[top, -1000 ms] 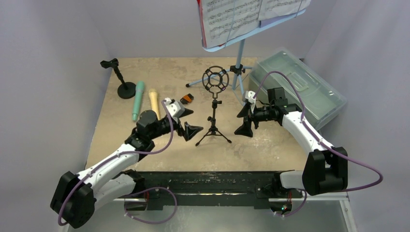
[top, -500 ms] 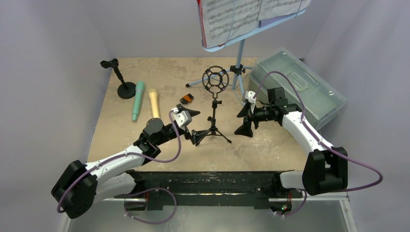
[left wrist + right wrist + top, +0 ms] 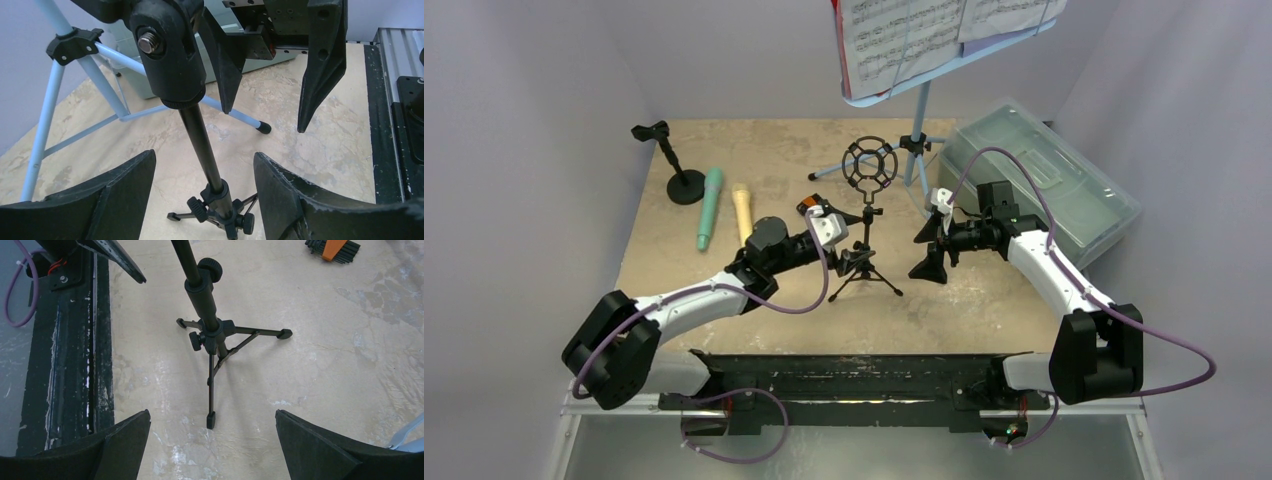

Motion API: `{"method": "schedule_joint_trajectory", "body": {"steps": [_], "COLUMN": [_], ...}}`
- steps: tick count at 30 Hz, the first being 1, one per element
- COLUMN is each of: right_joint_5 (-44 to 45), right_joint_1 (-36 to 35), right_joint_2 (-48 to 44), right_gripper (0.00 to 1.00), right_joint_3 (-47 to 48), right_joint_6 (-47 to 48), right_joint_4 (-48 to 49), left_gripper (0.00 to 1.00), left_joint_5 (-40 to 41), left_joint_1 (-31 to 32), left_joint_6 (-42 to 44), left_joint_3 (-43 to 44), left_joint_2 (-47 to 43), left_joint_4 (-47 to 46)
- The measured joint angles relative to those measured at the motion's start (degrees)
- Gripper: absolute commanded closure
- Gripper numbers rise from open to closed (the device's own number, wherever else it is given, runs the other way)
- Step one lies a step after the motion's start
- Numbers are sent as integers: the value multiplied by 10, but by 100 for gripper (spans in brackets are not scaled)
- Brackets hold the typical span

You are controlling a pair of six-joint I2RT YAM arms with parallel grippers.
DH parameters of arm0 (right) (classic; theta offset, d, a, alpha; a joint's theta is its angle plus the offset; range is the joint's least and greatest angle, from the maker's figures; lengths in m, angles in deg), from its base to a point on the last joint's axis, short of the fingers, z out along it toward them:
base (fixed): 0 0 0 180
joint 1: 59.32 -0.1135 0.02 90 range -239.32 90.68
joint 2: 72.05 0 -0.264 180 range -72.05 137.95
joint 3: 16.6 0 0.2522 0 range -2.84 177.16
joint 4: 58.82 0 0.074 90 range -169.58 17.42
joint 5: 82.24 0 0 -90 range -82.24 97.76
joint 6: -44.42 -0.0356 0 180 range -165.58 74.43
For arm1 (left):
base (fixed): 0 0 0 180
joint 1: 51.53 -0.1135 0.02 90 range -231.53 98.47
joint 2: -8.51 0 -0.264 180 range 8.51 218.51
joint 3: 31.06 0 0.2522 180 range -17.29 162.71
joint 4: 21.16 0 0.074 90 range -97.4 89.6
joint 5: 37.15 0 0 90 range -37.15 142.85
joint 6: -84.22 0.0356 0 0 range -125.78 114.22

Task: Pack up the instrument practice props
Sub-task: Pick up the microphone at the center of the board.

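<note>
The black microphone tripod (image 3: 865,268) stands upright mid-table, its ring mount (image 3: 868,165) on top. My left gripper (image 3: 854,252) is open with a finger on either side of the tripod's pole (image 3: 200,135), a gap showing on both sides. My right gripper (image 3: 932,255) hangs open just right of the tripod, and one tripod leg (image 3: 211,390) points toward it. The teal microphone (image 3: 709,207) and the beige microphone (image 3: 743,212) lie side by side at the left. The round-base pole (image 3: 684,185) stands behind them. The light-blue music rack (image 3: 921,120) holds white sheets (image 3: 904,30) at the back.
A translucent grey-green box (image 3: 1049,185) with its lid on sits at the right, behind my right arm. A small orange and black item (image 3: 808,205) lies by my left wrist. The rack's blue legs (image 3: 50,100) spread just behind the tripod. A black rail (image 3: 864,375) runs along the near edge.
My left arm has swung right, from beside the beige microphone to the tripod, and its jaws now straddle the pole and stand a little narrower. The right arm has not moved.
</note>
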Motion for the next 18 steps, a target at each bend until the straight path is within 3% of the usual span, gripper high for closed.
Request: {"method": "schedule_joint_trajectory", "body": {"steps": [7,13,18], "right_joint_5": [0,-2,-2], "right_joint_1": [0,0,0], "right_joint_2": [0,0,0], "right_gripper": [1,1,1], "right_joint_3": [0,0,0], "right_joint_6": [1,6,9], "right_joint_4": [-1,-6,-9], "left_gripper": [57,100,100], "left_joint_5": [-22,-33,-30], "left_joint_1": [0,0,4], "left_joint_6": [-3,-20,-50], "left_joint_3": [19,35,37], "left_joint_2": [43,60,61], "left_joint_4": [-11,-22,-28]}}
